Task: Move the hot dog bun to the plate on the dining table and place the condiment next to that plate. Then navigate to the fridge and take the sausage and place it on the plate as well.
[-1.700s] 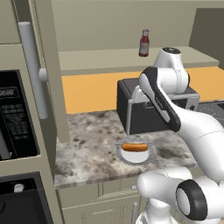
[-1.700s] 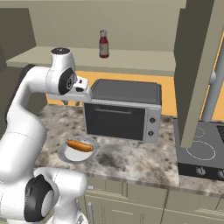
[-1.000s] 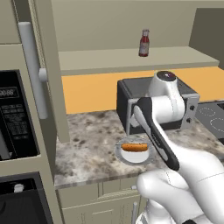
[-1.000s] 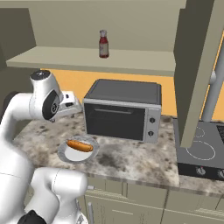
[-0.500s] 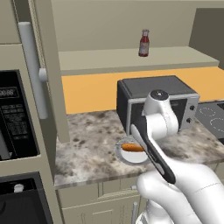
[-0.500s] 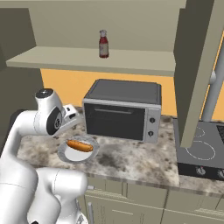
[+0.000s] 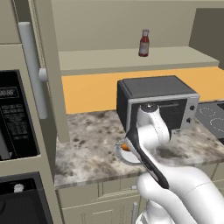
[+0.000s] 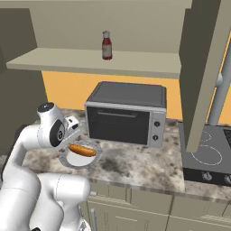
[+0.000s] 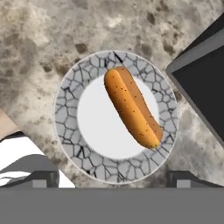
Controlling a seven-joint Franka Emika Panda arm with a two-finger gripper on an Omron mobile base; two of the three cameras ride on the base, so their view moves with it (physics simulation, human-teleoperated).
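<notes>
Granite-pattern counter [image 8: 135,164], one slab, carries everything below. One toaster oven [image 8: 126,113], dark glass door, grey top, sits on it toward the back wall. One cooktop [image 8: 212,158] at the counter's right end. One black microwave [image 7: 15,118] built into the cabinet column on the left.

One plate [image 9: 72,135] on the counter just in front of the oven's left corner: white centre, rim in a grey cracked-mosaic pattern. On it lies one hot dog bun [image 9: 131,107] — long, golden-brown, dark speckles, a seam along the top. It lies diagonally across the plate, one end reaching the patterned rim on the oven side. In the right base view it reads as an orange-brown roll [image 8: 82,150] on the white dish [image 8: 74,161]; in the left base view the arm hides most of it, so just an orange sliver [image 7: 125,147], probably the bun's end.

One condiment bottle [image 8: 107,45], red with a lighter cap, upright on the shelf above the oven, well apart from the plate.

Gripper [image 9: 113,178] hangs directly above the plate, jaws spread wide, nothing between them; one finger tip [image 9: 41,178] sits at each side of the plate's near edge, not touching the bun.
</notes>
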